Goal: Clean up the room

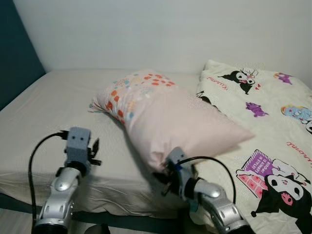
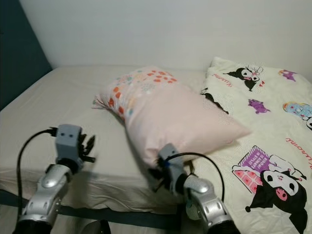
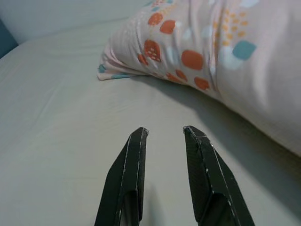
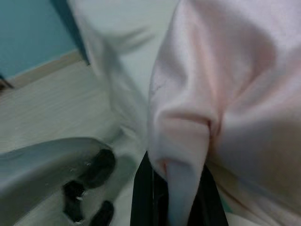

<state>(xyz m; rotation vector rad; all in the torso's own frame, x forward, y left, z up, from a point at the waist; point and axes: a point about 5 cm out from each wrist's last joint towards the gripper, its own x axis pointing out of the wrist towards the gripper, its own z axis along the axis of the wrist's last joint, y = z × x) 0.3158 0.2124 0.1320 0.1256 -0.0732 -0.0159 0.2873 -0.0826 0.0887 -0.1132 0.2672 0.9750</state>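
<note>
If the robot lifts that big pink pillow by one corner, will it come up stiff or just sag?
Probably sag: the pink pillow with orange and teal dots bunches into soft folds where the right gripper pinches its corner. It looks puffy, so likely light for its size. The matte fabric seems unlikely to slip. The left gripper hovers open over the beige sheet.

The cartoon-print blanket (image 1: 273, 126) on the bed carries pink script words beside its characters, near its top edge and along its right side, but they are too small and tilted to read. A purple printed panel (image 1: 257, 162) also bears illegible lettering.
</note>
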